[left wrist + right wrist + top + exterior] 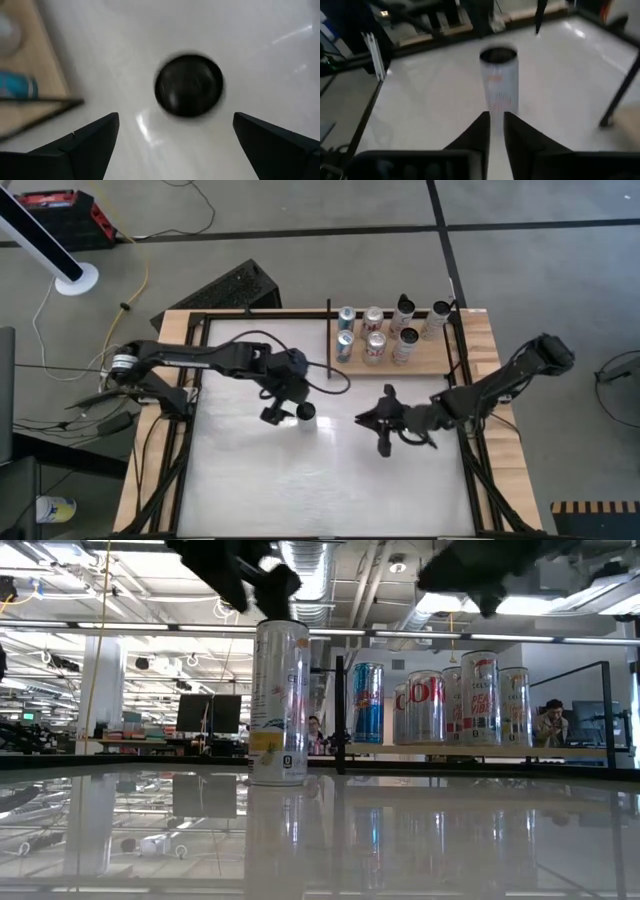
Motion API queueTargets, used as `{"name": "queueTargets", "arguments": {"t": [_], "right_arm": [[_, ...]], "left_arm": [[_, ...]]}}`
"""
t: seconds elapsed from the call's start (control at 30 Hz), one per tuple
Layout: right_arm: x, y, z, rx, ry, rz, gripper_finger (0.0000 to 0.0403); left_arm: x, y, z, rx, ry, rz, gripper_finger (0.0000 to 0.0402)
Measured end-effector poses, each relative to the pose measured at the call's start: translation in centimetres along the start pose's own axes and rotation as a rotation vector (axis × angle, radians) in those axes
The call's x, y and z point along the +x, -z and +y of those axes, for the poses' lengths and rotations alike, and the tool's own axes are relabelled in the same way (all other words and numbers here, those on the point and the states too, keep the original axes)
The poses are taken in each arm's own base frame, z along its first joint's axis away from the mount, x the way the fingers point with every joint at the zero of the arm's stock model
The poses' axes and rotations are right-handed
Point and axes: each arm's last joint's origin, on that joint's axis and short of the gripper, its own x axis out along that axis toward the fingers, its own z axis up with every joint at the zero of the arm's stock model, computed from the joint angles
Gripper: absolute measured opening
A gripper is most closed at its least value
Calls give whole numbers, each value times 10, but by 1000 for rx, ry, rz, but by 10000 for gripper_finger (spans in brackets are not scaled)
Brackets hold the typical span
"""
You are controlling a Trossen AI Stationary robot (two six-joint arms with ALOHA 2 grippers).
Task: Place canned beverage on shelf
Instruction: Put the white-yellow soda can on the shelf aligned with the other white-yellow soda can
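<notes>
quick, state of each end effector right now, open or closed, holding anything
Left end effector: open, holding nothing, above the can standing on the table.
Right end effector: nearly closed, a narrow gap, holding nothing.

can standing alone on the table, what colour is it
Silvery white can with a yellow patch low on its label; low view shows it best.

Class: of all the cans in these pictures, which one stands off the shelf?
The tall can standing alone on the white table, under the left gripper. All the others stand grouped on the wooden shelf.
</notes>
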Motion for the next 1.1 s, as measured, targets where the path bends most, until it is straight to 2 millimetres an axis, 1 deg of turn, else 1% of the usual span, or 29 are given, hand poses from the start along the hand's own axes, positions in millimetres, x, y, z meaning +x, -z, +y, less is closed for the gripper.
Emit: {"name": "queueTargets", "arguments": {"t": [0.1, 0.17, 0.27, 0.33, 0.43, 0.5, 0.6, 0.63, 0.7, 0.77, 0.87, 1.0, 1.1], "right_arm": [[5, -14, -6, -62, -35, -75, 104], [7, -22, -10, -96, -49, -132, 127], [16, -29, -15, -124, -47, -191, 169], [25, -29, -18, -138, -40, -203, 199], [46, -32, -20, -159, -39, -212, 245], [63, -31, -22, -178, -22, -176, 269], [84, -41, -21, -194, -40, -150, 295], [89, -43, -22, -199, -41, -132, 301], [97, -49, -21, -210, -44, -88, 312], [101, -51, -24, -221, -29, -30, 319], [107, -55, -23, -223, -33, -13, 327], [114, -50, -26, -218, -95, 27, 337], [122, -44, -31, -206, -87, 55, 344]], "left_arm": [[-17, 10, -7, -34, 10, 26, 376], [-24, 21, -12, -50, 9, 27, 376], [-30, 42, -21, -79, -1, 12, 377], [-31, 59, -26, -109, -17, -18, 377], [-25, 84, -35, -130, -36, -131, 377], [-18, 96, -41, -137, -28, -249, 377], [-5, 110, -48, -155, -6, -406, 377], [0, 114, -49, -160, -2, -438, 377], [11, 123, -52, -176, 1, -446, 377], [18, 127, -52, -187, -18, -453, 377], [27, 129, -52, -192, -26, -459, 371], [39, 128, -51, -169, 17, -475, 356], [50, 128, -50, -166, 29, -459, 345]]}}
